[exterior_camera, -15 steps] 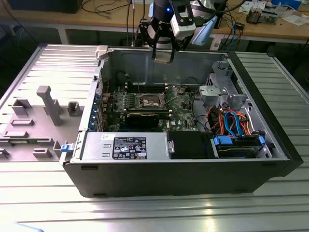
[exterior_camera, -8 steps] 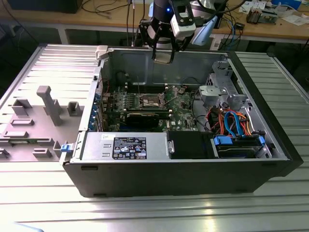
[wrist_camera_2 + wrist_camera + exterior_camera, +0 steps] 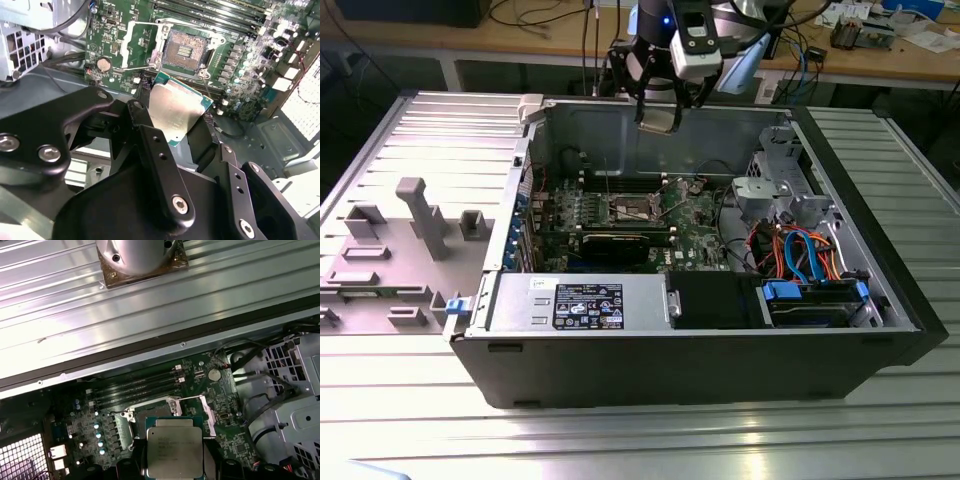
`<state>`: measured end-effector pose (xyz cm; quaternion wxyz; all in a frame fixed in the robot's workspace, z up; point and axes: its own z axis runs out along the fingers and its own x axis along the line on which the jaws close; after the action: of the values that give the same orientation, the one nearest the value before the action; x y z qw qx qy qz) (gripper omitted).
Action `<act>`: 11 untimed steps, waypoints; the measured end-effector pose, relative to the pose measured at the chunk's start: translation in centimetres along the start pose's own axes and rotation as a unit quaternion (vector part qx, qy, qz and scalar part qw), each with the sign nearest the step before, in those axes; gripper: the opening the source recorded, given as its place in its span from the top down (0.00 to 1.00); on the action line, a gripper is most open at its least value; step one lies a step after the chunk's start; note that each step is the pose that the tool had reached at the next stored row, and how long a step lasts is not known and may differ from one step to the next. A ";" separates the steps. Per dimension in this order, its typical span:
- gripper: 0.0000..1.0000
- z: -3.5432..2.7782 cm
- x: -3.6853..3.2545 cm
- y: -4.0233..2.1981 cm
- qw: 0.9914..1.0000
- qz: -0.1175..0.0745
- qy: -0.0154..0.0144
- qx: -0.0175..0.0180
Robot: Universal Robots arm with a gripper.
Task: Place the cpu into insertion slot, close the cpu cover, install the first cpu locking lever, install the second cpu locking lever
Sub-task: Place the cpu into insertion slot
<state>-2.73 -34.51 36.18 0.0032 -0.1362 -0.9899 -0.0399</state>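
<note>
My gripper (image 3: 172, 122) is shut on the cpu (image 3: 172, 112), a flat square chip with a silvery top, clamped by its edges between two black fingers (image 3: 145, 125). In the exterior view the gripper (image 3: 660, 118) hangs above the open computer case, over its far wall. The first wrist view shows the cpu (image 3: 174, 452) hovering over the green board. The insertion slot (image 3: 185, 50) lies bare beyond the chip, its dark contact field exposed; in the exterior view the slot (image 3: 633, 208) sits mid-board. The cpu cover (image 3: 128, 45), a thin silver frame, stands swung open beside the slot.
Long black memory slots (image 3: 135, 385) run beside the socket. A black graphics card (image 3: 625, 243) lies in front of it, with the power supply (image 3: 575, 300) nearer. A drive cage with coloured cables (image 3: 800, 250) fills the exterior view's right. A grey fixture plate (image 3: 410, 230) sits outside the case.
</note>
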 end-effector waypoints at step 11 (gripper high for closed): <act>0.45 0.04 0.00 0.00 0.999 0.052 -0.004 -0.001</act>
<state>-2.73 -34.51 36.14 0.0010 -0.1881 -0.9813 -0.0396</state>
